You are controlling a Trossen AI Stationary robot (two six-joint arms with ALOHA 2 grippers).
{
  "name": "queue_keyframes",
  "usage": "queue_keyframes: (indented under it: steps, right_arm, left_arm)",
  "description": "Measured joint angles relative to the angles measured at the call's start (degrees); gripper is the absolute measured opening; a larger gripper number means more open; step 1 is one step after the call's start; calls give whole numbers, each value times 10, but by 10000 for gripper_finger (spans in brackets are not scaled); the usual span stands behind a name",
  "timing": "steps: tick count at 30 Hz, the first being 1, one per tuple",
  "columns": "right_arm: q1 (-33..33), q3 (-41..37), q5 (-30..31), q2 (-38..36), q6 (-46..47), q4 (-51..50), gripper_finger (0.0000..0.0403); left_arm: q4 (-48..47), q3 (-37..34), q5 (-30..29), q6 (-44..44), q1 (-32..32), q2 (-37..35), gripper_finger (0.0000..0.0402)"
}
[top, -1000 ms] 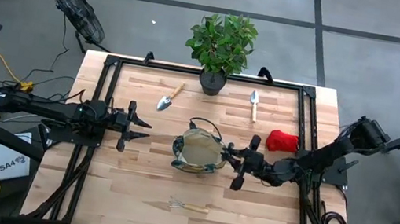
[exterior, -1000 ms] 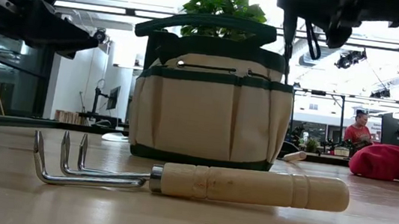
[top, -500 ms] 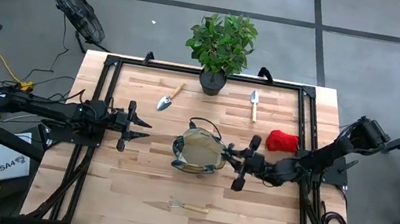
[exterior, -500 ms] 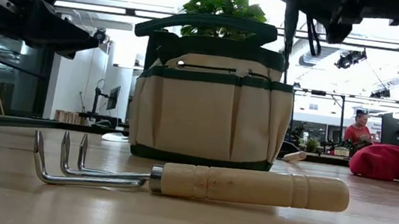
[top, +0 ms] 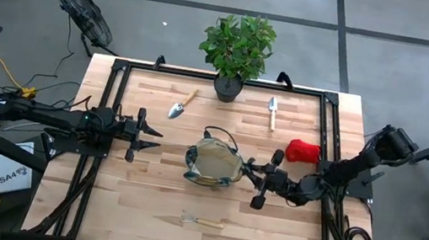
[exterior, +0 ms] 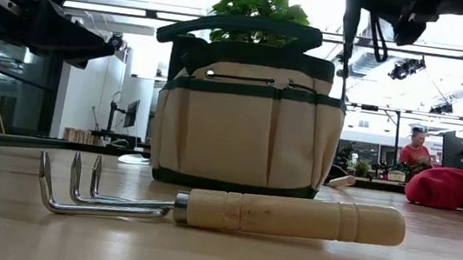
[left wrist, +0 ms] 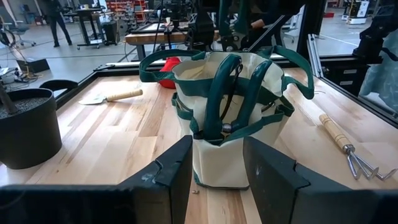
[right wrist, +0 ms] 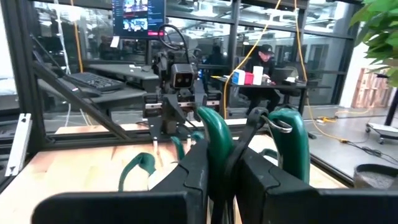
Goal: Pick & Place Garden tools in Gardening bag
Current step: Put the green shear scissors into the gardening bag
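Note:
The tan gardening bag (top: 212,162) with green trim stands upright on its base at the table's middle; it also shows in the low view (exterior: 244,131). My right gripper (top: 250,175) is beside the bag's right rim, shut on pruning shears with green handles (right wrist: 217,134). My left gripper (top: 152,138) is open and empty, left of the bag, its fingers pointing at the bag (left wrist: 230,118). A wooden-handled hand fork (top: 204,221) lies flat near the front edge. Two trowels (top: 181,104) (top: 272,112) lie at the back. A red bundle (top: 302,152) lies to the right. My right gripper pinches the shears between its two fingers at a dark part (right wrist: 227,163) below the green handles. The fingers come roughly level from the table's right, and the handles (right wrist: 292,140) stick up above the fingers. The shears hang blades down at the bag's right rim, touching it.
A potted green plant (top: 236,51) stands at the back edge, behind the bag. A black frame (top: 115,71) runs around the tabletop. There is bare wood between the bag and the fork and at the front left. A person sits far off in the room (exterior: 415,151).
My right gripper has gone a little toward the table's right and near edges with the shears, away from the bag's middle. The shears stay held and touching the bag's right side. The bag and the other tools have not moved.

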Motion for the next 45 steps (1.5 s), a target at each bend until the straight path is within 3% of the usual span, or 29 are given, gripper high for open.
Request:
queue_keyframes:
  steps: [16,30,45]
  right_arm:
    - [-6,0,0,0,42,-34,38]
    - [-69,1,-66,0,94,-76,38]
    - [-89,1,-130,0,106,-98,38]
  left_arm:
    - [0,0,-9,4,0,0,138]
    - [0,0,-10,4,0,0,138]
    - [0,0,-10,3,0,0,138]
